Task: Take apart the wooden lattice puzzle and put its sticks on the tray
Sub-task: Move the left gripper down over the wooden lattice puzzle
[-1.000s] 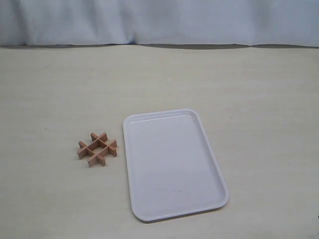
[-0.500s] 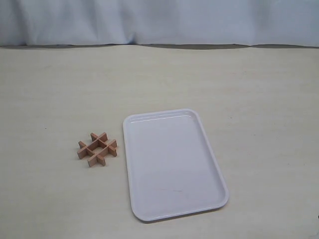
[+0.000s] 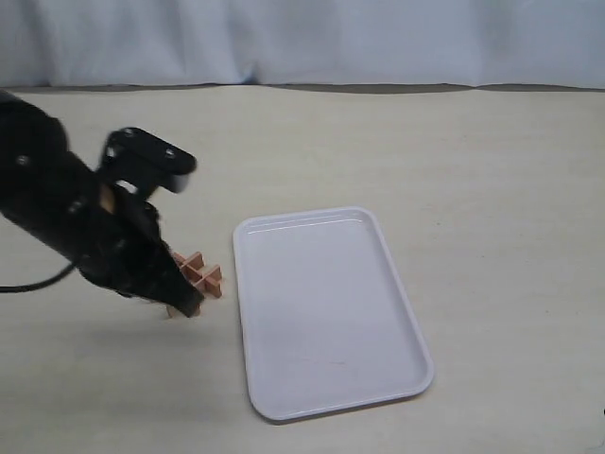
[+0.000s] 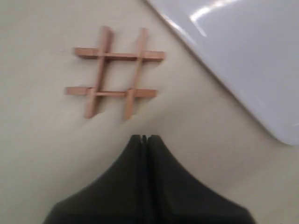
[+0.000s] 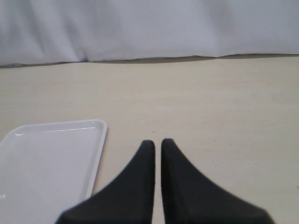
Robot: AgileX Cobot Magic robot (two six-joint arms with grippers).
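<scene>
The wooden lattice puzzle (image 4: 119, 56) lies whole on the table, its four reddish-brown sticks locked in a hash shape. My left gripper (image 4: 144, 137) hovers just short of it, shut and holding nothing. In the exterior view the black left arm covers the puzzle's left half, so only its right part (image 3: 203, 274) shows beside the gripper tip (image 3: 189, 307). The white tray (image 3: 326, 312) sits right of the puzzle with nothing in it; a corner of the tray (image 4: 243, 56) shows in the left wrist view. My right gripper (image 5: 157, 142) is shut over bare table beside the tray (image 5: 46, 163).
A pale blue cloth backdrop (image 3: 302, 38) hangs along the far table edge. The beige tabletop (image 3: 492, 189) stretches wide around the tray. The right arm is outside the exterior view.
The left arm has swung into the exterior view from the left and now hangs over the puzzle's left side. Puzzle and tray have not moved.
</scene>
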